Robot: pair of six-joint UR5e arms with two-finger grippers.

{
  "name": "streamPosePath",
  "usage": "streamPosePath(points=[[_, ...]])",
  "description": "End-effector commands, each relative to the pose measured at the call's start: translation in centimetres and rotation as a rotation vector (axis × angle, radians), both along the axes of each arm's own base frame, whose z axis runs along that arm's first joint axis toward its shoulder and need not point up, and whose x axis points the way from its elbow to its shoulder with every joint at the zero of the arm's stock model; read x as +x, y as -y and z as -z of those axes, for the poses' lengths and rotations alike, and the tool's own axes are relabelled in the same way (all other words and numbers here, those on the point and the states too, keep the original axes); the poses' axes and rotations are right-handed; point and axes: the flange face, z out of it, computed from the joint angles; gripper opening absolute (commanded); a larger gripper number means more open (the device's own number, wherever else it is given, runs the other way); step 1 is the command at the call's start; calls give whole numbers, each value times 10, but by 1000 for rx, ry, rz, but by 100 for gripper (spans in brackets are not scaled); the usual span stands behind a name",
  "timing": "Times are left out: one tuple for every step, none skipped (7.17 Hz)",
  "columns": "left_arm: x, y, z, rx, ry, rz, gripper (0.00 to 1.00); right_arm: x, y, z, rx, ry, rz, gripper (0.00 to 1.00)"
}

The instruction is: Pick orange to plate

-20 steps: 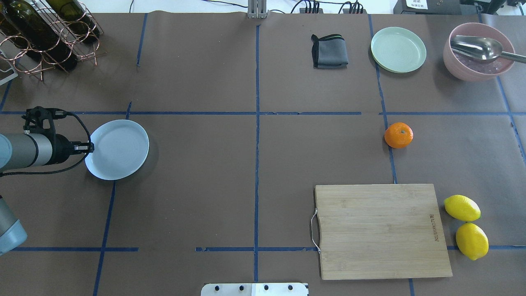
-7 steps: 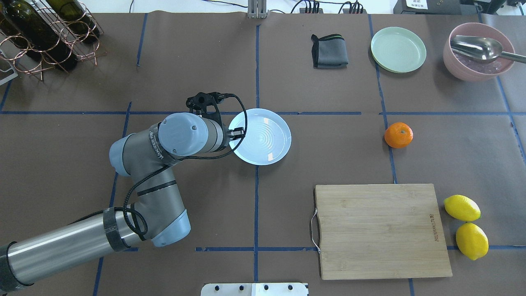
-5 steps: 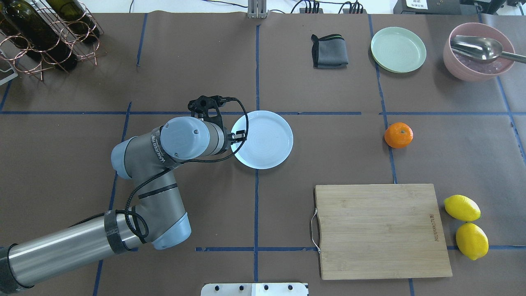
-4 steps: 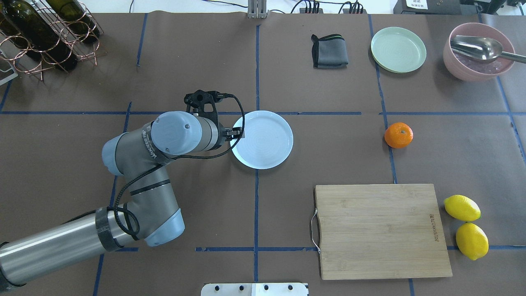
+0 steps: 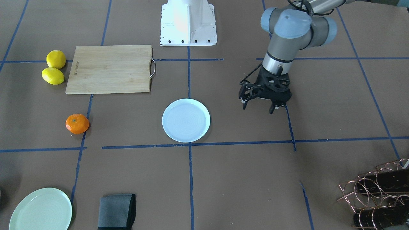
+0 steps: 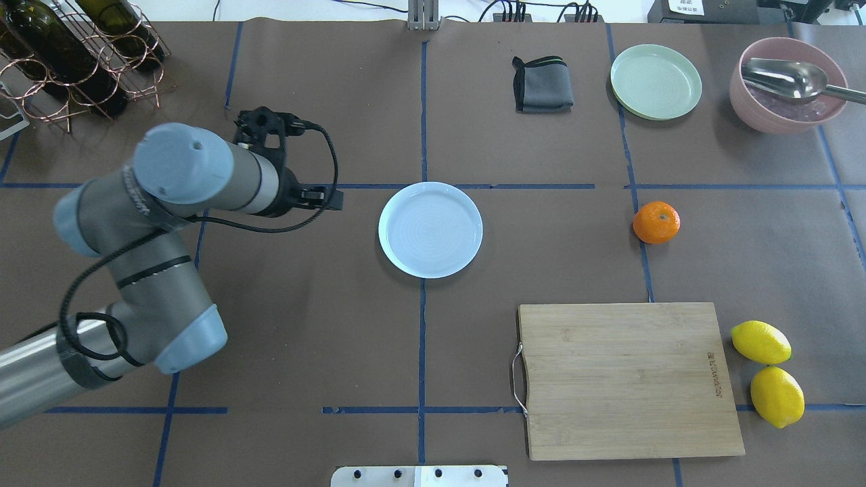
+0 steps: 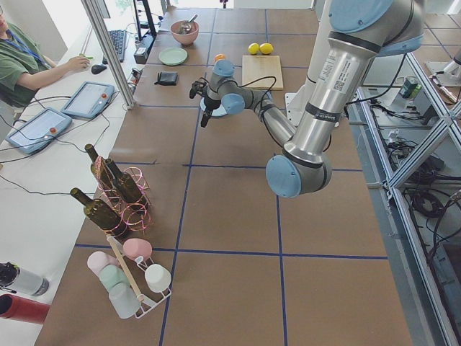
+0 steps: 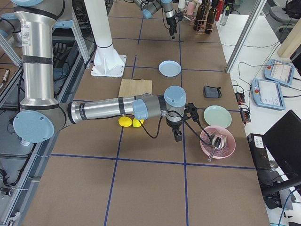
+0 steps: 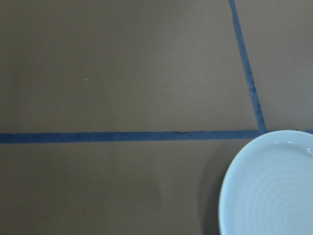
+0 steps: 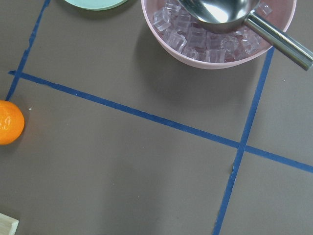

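The plate (image 6: 430, 230) now lies flat and alone at the middle of the counter (image 6: 338, 325), and nothing touches it. Reading the overhead view as a clock with 12 away from the robot, the left fingers (image 6: 330, 198) have let go of its rim and drawn back toward 9 o'clock, so they now hover clear of it. The front view shows them spread wide and empty. The left wrist camera catches only an arc of the plate in its lower corner.

A little under three seconds ago the plate sat far out at the counter's 9 o'clock side with these fingers on its rim. About half a second ago it was already at the middle, with the fingers still at its 9 o'clock edge. Only the letting go and the retreat are new.

The orange (image 6: 656, 222) has not stirred in any frame. It rests on the counter at 3 o'clock of the plate, well apart from it, beyond the board (image 6: 629, 379).

The target looks staged, so the pick itself is what remains. The right fingers (image 8: 178, 136) hang over the counter between the orange and the pink bowl (image 8: 217, 142). Whether they are spread or pressed together I cannot tell. That arm seems better placed for the grasp.
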Motion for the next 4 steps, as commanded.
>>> streamPosePath(points=[[-140, 20, -80, 91, 149, -122, 100, 0, 0, 14, 26, 3, -1, 100], [-202, 21, -122, 72, 158, -161, 100, 0, -2, 27, 54, 7, 0, 100], [-247, 18, -159, -14, 126, -136, 100, -5, 2, 43, 88, 10, 11, 100], [-282, 3, -202, -115, 102, -103, 100, -8, 0, 52, 106, 12, 19, 100]])
